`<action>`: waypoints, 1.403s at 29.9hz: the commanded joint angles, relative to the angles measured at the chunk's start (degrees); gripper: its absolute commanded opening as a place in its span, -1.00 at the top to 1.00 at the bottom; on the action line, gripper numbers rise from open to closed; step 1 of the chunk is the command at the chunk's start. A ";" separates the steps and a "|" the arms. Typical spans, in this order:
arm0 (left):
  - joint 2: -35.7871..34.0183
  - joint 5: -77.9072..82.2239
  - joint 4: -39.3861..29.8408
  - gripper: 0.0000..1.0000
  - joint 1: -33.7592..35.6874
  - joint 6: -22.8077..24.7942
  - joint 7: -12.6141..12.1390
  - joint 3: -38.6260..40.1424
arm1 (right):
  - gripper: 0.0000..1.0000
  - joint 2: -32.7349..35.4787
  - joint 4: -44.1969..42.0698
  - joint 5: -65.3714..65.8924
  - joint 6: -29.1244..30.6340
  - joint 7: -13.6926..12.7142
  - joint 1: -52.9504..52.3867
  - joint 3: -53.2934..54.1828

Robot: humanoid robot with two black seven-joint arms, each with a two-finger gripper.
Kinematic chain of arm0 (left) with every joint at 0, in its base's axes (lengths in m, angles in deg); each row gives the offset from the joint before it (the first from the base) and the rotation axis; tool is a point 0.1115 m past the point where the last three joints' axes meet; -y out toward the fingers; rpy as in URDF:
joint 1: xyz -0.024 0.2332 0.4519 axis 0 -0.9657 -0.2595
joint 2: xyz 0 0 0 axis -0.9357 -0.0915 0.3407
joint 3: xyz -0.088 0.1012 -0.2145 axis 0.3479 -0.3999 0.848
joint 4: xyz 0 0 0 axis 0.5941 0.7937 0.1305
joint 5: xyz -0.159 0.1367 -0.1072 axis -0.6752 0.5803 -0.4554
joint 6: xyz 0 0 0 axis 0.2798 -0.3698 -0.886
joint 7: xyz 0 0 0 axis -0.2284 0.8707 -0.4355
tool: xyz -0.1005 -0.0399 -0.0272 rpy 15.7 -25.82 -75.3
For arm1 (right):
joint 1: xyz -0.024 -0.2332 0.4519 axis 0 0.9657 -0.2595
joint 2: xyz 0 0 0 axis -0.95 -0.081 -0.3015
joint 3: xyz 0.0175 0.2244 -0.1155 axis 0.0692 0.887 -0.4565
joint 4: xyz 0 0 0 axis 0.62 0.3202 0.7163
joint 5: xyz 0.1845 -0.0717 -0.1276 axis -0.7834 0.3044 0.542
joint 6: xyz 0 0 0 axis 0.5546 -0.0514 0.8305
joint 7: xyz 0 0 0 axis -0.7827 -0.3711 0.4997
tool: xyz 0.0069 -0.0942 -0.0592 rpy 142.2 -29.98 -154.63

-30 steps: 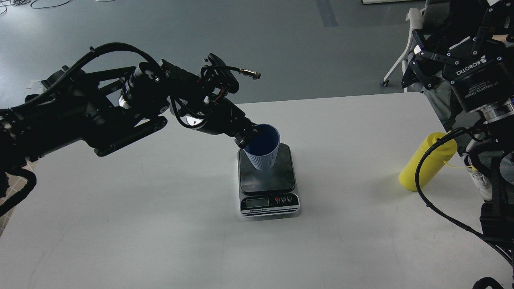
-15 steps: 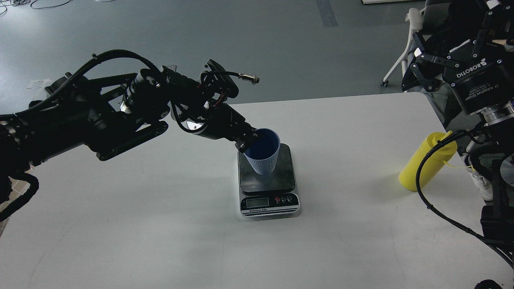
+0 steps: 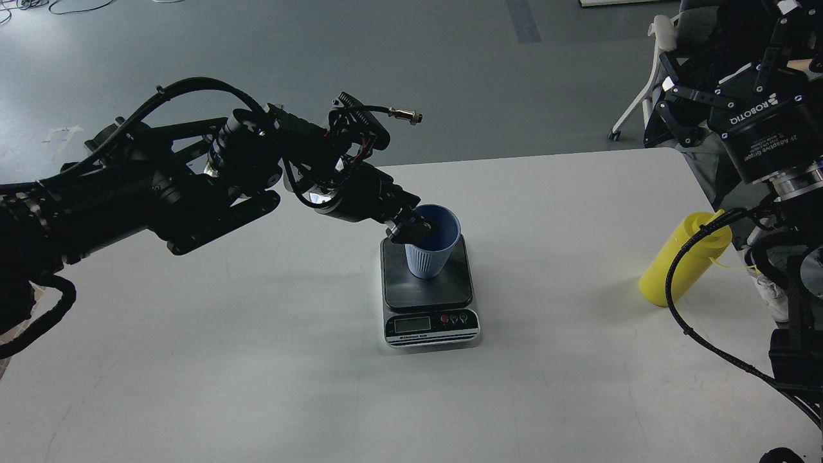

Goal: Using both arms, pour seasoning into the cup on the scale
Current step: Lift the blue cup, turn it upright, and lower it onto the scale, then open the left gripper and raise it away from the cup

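The light blue ribbed cup [image 3: 429, 253] leans to the right on the dark platform of the scale [image 3: 450, 292] in the middle of the table. My left gripper [image 3: 412, 229] is opening at the cup's left rim, with one finger inside and one outside. The yellow seasoning bottle [image 3: 681, 263] stands tilted at the table's right edge, partly behind a black cable. My right gripper [image 3: 717, 61] is raised high at the upper right, open and empty, well above the bottle.
The white table [image 3: 257, 360] reaches across the view. The scale's display and buttons [image 3: 432, 323] face me. A chair [image 3: 652, 77] and a seated person's legs are beyond the table's right corner. Right-arm cables [image 3: 701, 341] hang over the right edge.
My left gripper has moved slightly right. The cup has gone from nearly upright to leaning right on the scale's platform. The right gripper has barely moved.
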 commanded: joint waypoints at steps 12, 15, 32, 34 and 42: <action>-0.96 -9.00 1.57 -0.95 0.37 -0.26 -0.01 0.86 | -1.00 -0.06 0.35 0.00 0.00 -0.01 0.09 0.00; -1.75 -12.85 1.75 -0.95 0.72 -0.52 -0.01 2.52 | -1.00 -0.14 0.53 0.00 0.00 -0.01 0.35 0.00; -6.76 -67.33 20.20 -0.95 -1.91 -5.53 -0.01 19.50 | -1.00 0.12 1.41 0.35 0.00 -0.45 0.35 -0.35; -7.20 -73.91 20.38 -0.95 -3.40 -7.71 -0.01 19.50 | -1.00 0.12 1.67 0.53 0.00 -0.53 0.35 -0.35; -4.40 -88.62 18.89 -0.95 -8.93 -14.05 -0.01 26.33 | -1.00 0.03 2.11 0.79 0.00 -0.53 0.53 -0.70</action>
